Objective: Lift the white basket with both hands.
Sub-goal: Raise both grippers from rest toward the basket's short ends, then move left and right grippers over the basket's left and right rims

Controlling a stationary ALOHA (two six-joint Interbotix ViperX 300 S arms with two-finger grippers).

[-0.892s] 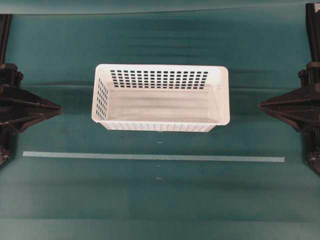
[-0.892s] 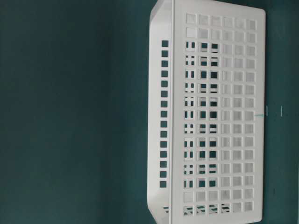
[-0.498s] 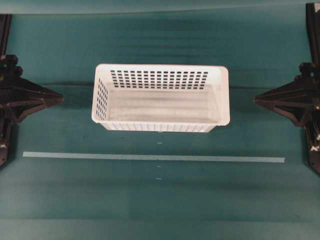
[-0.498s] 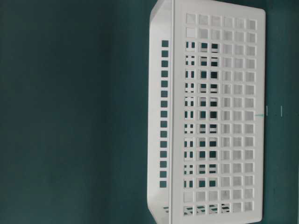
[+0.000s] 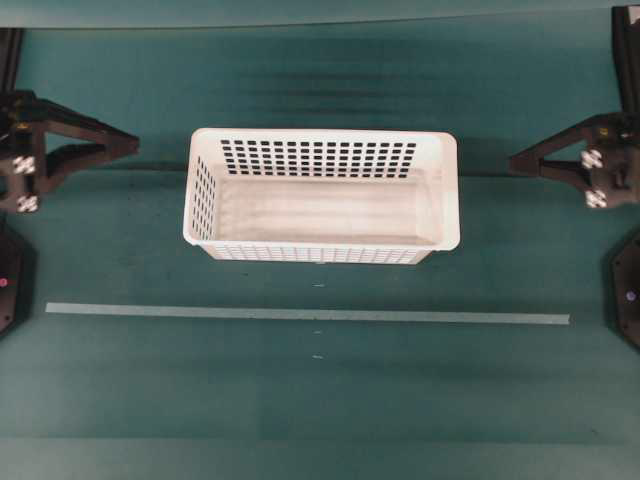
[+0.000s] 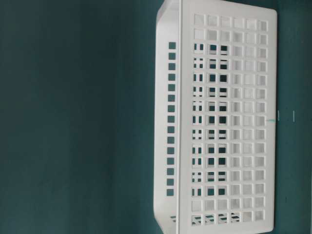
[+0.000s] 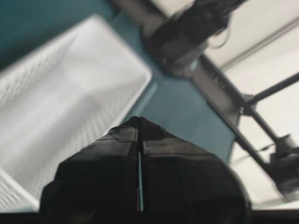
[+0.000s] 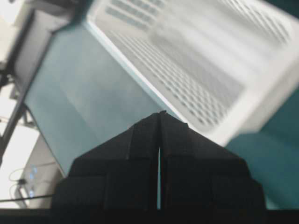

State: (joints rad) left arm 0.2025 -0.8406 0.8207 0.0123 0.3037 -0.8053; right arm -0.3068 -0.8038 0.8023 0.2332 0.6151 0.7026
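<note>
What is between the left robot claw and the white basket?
Nothing but bare green table lies between the left gripper and the white basket, seen in the overhead view.

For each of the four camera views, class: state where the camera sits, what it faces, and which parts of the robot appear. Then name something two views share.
Overhead exterior: above, looking down on the white basket; left gripper and right gripper at the sides.
Table-level exterior: low, image turned sideways, facing the basket's slotted wall; no robot.
Left wrist: behind the shut left gripper, facing the basket and the opposite arm.
Right wrist: behind the shut right gripper, facing the basket.
Shared: all four show the basket.
</note>
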